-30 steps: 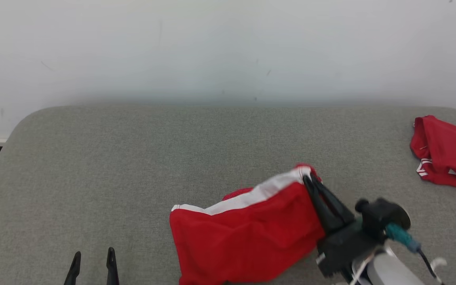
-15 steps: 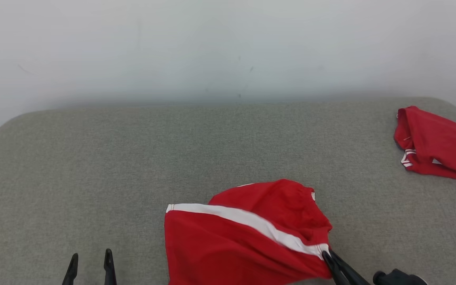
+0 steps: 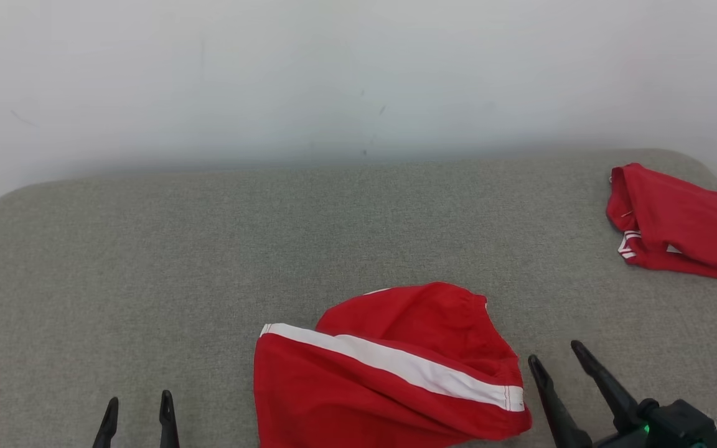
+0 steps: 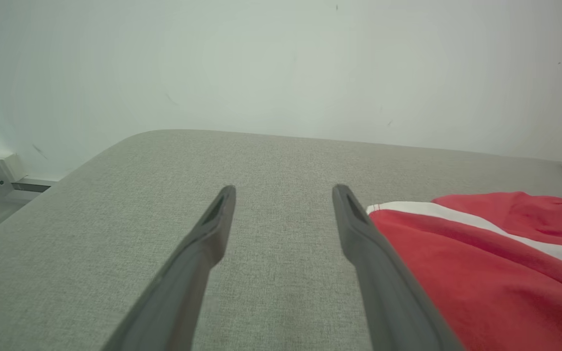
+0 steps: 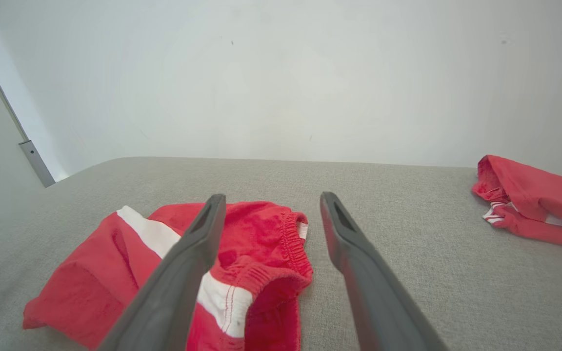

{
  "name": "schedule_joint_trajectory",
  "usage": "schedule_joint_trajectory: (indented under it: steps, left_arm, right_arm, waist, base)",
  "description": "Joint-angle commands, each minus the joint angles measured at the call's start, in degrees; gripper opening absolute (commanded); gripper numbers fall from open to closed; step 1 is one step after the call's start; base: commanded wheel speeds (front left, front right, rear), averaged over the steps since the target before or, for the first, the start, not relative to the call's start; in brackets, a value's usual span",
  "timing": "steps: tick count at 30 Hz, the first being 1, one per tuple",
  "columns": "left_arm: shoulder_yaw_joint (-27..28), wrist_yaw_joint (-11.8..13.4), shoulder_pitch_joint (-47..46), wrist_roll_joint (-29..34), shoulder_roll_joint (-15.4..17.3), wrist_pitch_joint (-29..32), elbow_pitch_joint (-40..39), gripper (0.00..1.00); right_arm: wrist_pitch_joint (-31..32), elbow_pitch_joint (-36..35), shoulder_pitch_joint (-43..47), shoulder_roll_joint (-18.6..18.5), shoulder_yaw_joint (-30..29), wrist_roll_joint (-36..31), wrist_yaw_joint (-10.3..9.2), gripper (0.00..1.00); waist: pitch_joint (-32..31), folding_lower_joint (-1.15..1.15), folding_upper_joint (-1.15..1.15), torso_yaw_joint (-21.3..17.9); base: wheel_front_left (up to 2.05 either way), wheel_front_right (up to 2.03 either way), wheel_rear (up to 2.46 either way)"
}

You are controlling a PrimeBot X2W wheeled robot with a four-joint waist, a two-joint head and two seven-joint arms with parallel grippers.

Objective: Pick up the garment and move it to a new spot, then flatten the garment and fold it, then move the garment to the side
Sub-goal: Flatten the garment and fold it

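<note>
Shorts [image 3: 389,373] lie bunched; with left gripper [image 3: 137,401] and right gripper [image 3: 553,351] fingers apart and empty, we should pinch opposite edges and pull flat.

Grey fabric-covered surface [image 3: 147,261] with rounded far corners, bearing 2 red garments. The nearer garment [image 3: 371,398], crossed by 1 white stripe, lay crumpled near the front edge, right of centre, with its gathered waistband at the right end. The second garment [image 3: 688,230], also red with white trim, lay bunched by the far right corner, well apart from the first.
</note>
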Motion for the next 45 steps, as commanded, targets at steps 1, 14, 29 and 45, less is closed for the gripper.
schedule_joint_trajectory:
  steps: [1,14,29,45]
  left_arm:
    - [0.14,0.11,0.29,0.29,-0.08,-0.16,-0.31,1.0]
    - [-0.79,-0.42,-1.05,0.75,-0.07,-0.16,0.56,1.0]
    - [-2.38,-0.16,-2.72,-0.49,-0.07,-0.16,1.22,1.0]
    - [-2.8,-0.29,-4.47,-0.64,-0.07,-0.16,1.38,1.0]
  right_arm:
    - [-0.24,-0.02,-0.93,-0.06,-0.32,-0.48,-0.17,1.0]
    - [5.98,15.02,-19.64,-0.22,1.71,-3.04,-0.17,1.0]
    - [17.62,34.66,-32.28,-1.2,9.4,0.74,-0.17,1.0]
    - [16.64,44.34,-41.88,-1.85,14.92,7.21,-0.17,0.0]
  waist:
    - [-0.04,0.0,0.0,0.19]
    - [0.64,0.0,0.0,3.93]
    - [3.08,0.0,0.0,8.12]
    - [5.37,0.0,0.0,8.72]
  base:
    - [0.0,0.0,0.0]
    - [0.0,0.0,0.0]
    - [0.0,0.0,0.0]
    - [0.0,0.0,0.0]
